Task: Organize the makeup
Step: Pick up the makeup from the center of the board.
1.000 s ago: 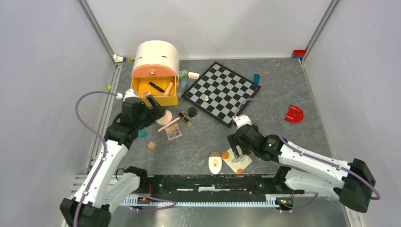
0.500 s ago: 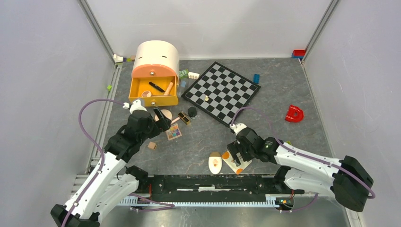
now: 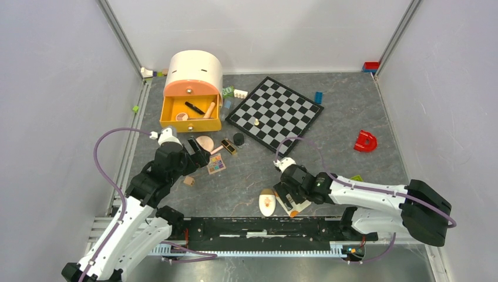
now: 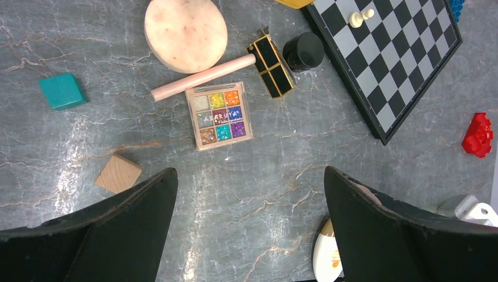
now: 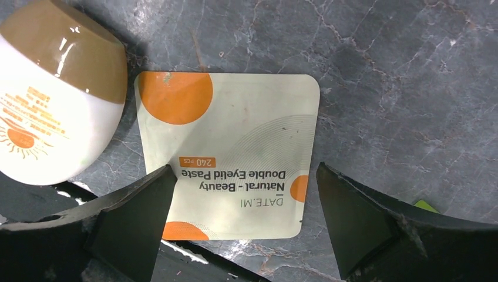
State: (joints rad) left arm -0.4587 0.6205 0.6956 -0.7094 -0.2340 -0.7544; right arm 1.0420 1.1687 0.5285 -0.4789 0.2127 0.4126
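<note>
Right jaws wide open, empty, straddling the white-orange sachet (image 5: 235,147), which lies flat on the grey marbled surface (image 5: 411,70) at the near edge; can't tell if the tips touch the surface. Sachet print reads upside-down in the wrist view: "DATE.MI", "Natural - Beauty Double Eyelid Paste", orange tag "240 PCS". One corner is hidden behind a black finger (image 5: 117,229); in the top view most of it is under the arm. Cream oval (image 5: 53,117) is just beside the sachet: brown cap, orange sun graphic, orange text too small to read, cut off by the frame edge. Left jaws also wide open, empty, above the surface. Eyeshadow palette (image 4: 219,116) lies ahead of them, untouched. Lettering across its pans, approx "ASARUYA", not sure. Pink stick (image 4: 202,77) lies btwn the palette and the round peach compact (image 4: 185,34); contact w/ either unclear. Compact top is clipped by the frame. Black-gold item (image 4: 271,64) sits next to a black pot (image 4: 303,51); type unclear for both. Chessboard (image 4: 387,59) is cut off at the top, w/ a white pawn (image 4: 360,17) on it. Teal cube (image 4: 61,91) and wood cube (image 4: 118,173) lie left of the palette. Orange drawer (image 3: 191,125) is open at back left w/ a black pencil (image 3: 194,107) and a brush (image 3: 208,110) inside, plus a round bit too small to ID.
</note>
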